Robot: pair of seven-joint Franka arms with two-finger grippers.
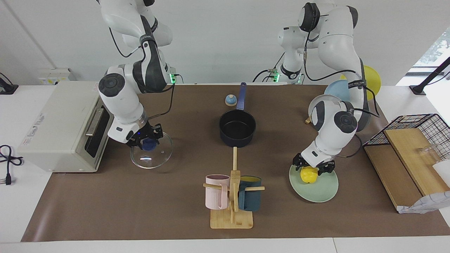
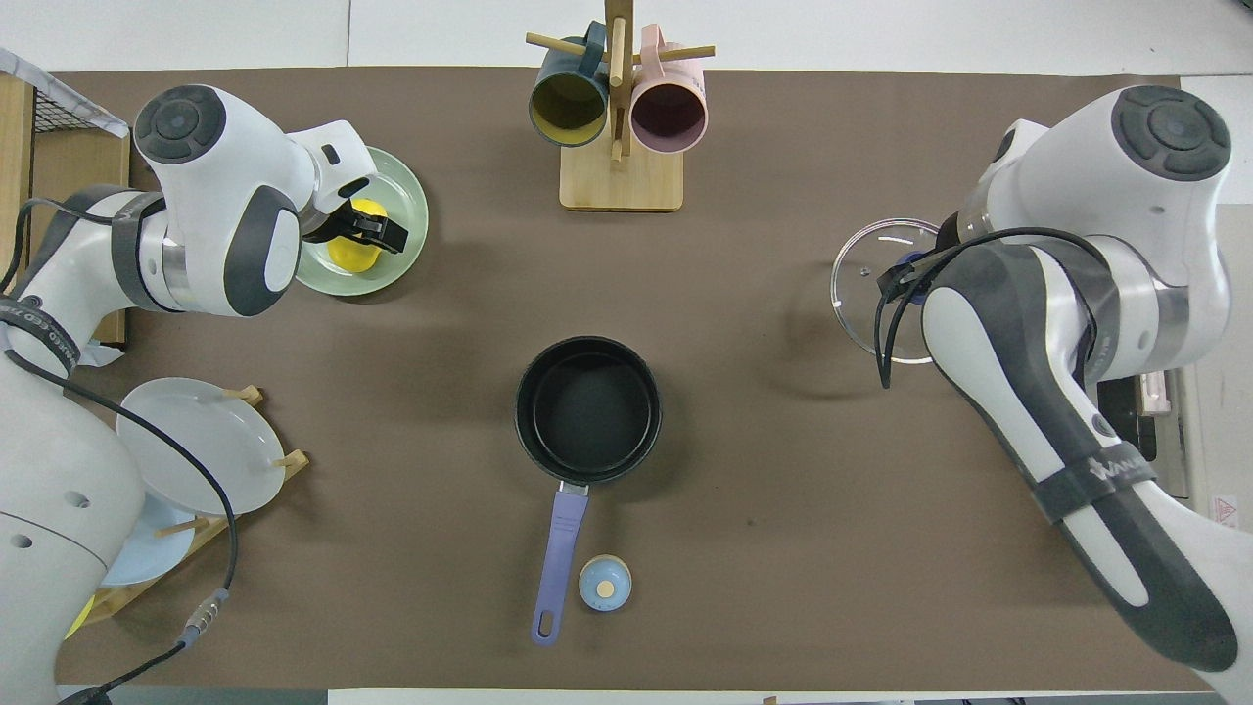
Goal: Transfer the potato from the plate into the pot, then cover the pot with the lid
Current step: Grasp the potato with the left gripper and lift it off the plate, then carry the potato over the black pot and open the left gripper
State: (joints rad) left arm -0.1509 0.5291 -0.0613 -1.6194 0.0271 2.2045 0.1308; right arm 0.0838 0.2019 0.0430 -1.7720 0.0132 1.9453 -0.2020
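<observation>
The yellow potato [image 1: 309, 176] [image 2: 352, 252] lies on the mint-green plate [image 1: 321, 192] [image 2: 407, 227] toward the left arm's end of the table. My left gripper [image 1: 313, 168] [image 2: 364, 227] is down over it, open, one finger on each side of the potato. The dark blue pot [image 1: 237, 128] [image 2: 587, 406] stands empty mid-table, its handle pointing toward the robots. My right gripper [image 1: 147, 142] is shut on the blue knob of the glass lid [image 1: 156, 157] [image 2: 866, 294]. The lid hangs level a little above the table, in front of the toaster oven.
A wooden mug rack [image 1: 232, 211] with a pink and a teal mug stands farther from the robots than the pot. A small bell [image 1: 230, 100] sits beside the pot handle. The toaster oven [image 1: 59, 126], a plate rack [image 2: 196, 441] and a wire basket [image 1: 422, 123] flank the mat.
</observation>
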